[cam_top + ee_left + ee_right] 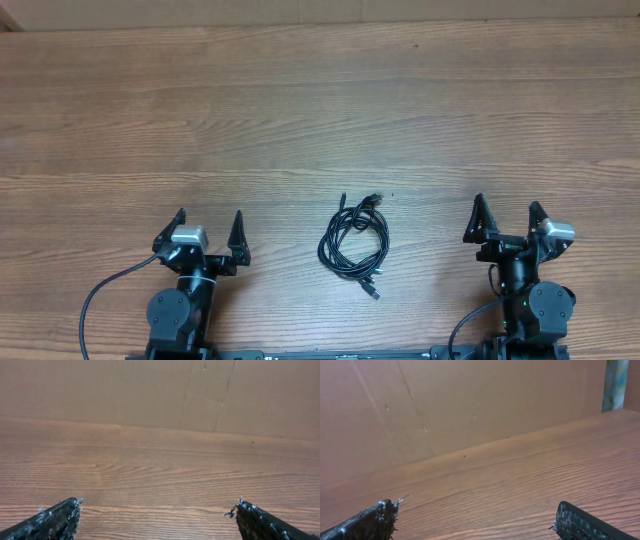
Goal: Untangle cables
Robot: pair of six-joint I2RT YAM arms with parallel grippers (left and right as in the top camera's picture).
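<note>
The cables [355, 240] lie in one tangled black coil on the wooden table, at the front middle of the overhead view, with small plug ends sticking out at the top and bottom. My left gripper [208, 224] is open and empty, to the left of the coil. My right gripper [508, 213] is open and empty, to the right of it. Both are well apart from the cables. The left wrist view [157, 507] and right wrist view [475, 515] show only spread fingertips over bare wood; the cables are out of view there.
The wooden table [300, 110] stretches far behind the coil. A brown cardboard wall [150, 390] stands along the back edge. Thick black robot cords [95, 295] loop near each arm base at the front.
</note>
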